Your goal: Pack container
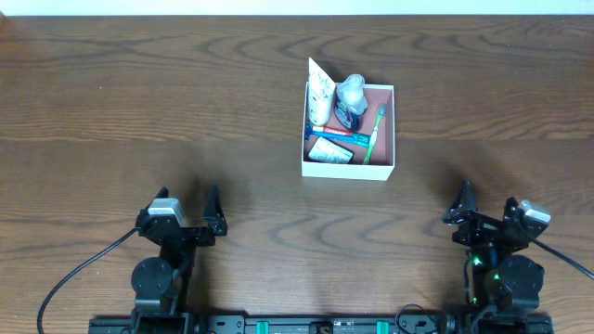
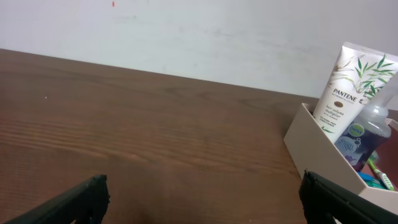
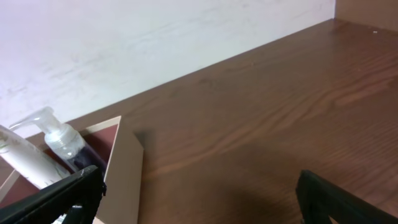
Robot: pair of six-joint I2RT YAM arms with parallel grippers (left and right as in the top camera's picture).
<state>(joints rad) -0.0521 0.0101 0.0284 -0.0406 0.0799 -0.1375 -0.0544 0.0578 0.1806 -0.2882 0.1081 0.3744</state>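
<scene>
The container (image 1: pixel 380 169), a square shallow box with white walls and a pink-brown inside, stands at the middle of the table. In it are a white Pantene tube (image 1: pixel 320 93), a clear pump bottle (image 1: pixel 351 91), a green toothbrush (image 1: pixel 374 135) and a blue-and-white tube (image 1: pixel 330 148). The container also shows in the left wrist view (image 2: pixel 317 149) and the right wrist view (image 3: pixel 124 174). My left gripper (image 1: pixel 190 206) is open and empty at the near left. My right gripper (image 1: pixel 487 202) is open and empty at the near right. Both are far from the container.
A white wall runs along the far table edge (image 2: pixel 186 81). The arm bases and a black cable (image 1: pixel 74 278) sit along the near edge.
</scene>
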